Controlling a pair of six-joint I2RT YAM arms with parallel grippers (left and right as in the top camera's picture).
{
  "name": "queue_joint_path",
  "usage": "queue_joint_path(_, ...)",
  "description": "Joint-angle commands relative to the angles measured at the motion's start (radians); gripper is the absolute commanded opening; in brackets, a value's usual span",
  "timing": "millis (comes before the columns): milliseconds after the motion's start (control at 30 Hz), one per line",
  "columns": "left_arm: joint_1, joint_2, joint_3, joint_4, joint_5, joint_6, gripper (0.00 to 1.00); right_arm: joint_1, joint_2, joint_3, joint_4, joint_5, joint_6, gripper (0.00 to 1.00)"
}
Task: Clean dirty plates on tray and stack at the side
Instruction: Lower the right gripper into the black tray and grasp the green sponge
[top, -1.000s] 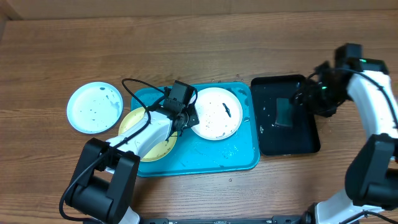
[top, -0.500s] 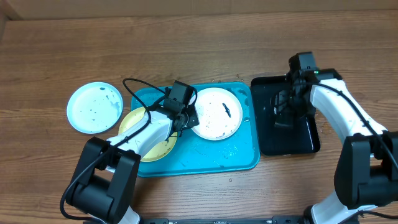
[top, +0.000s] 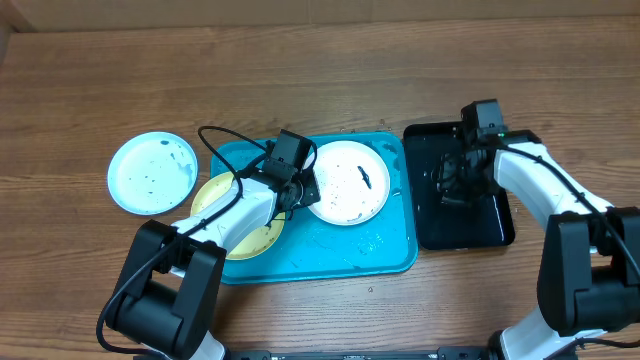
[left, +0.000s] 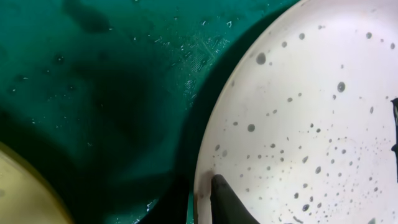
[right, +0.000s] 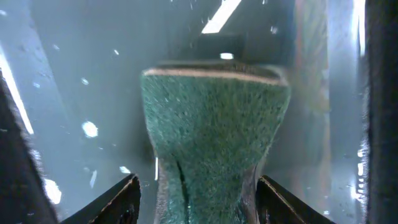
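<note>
The white plate (top: 347, 180) with dark smears lies on the turquoise tray (top: 330, 245). The yellow-green plate (top: 222, 195) lies on the tray's left end, partly under my left arm. The light blue plate (top: 150, 172) rests on the table left of the tray. My left gripper (top: 304, 187) is at the white plate's (left: 311, 106) left rim. One finger (left: 227, 200) lies on the speckled rim; the other is hidden. My right gripper (top: 455, 185) is over the black tray, open astride a green sponge (right: 214, 137), with a gap at each fingertip (right: 124, 190).
The glossy black tray (top: 495, 225) sits right of the turquoise tray, wet with droplets. The left arm's cable loops over the tray's far left corner (top: 215, 140). Bare wooden table (top: 320, 80) lies behind both trays.
My right arm swung in from the far right and came down over the sponge in the black tray, its jaws narrowing. The left arm and the plates have not moved.
</note>
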Motion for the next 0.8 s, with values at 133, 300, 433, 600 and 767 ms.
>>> queue_joint_path(133, 0.021, 0.013, 0.018, 0.003, 0.026, 0.032, 0.21, -0.001, -0.007, -0.027, 0.029, -0.008, 0.005, 0.5)
queue_joint_path(300, 0.051, 0.013, 0.019, -0.008, 0.058, 0.056, 0.25, -0.001, -0.007, -0.024, 0.031, -0.008, 0.005, 0.49)
queue_joint_path(433, 0.06, 0.013, 0.019, -0.01, 0.068, 0.061, 0.21, -0.001, -0.007, -0.024, 0.032, -0.008, 0.005, 0.49)
queue_joint_path(600, 0.06, 0.013, 0.019, -0.003, 0.071, 0.061, 0.14, -0.001, -0.007, -0.024, 0.047, -0.008, 0.005, 0.54)
queue_joint_path(767, 0.058, 0.012, 0.019, 0.007, 0.069, 0.061, 0.13, -0.001, -0.007, -0.024, 0.051, -0.008, 0.004, 0.55)
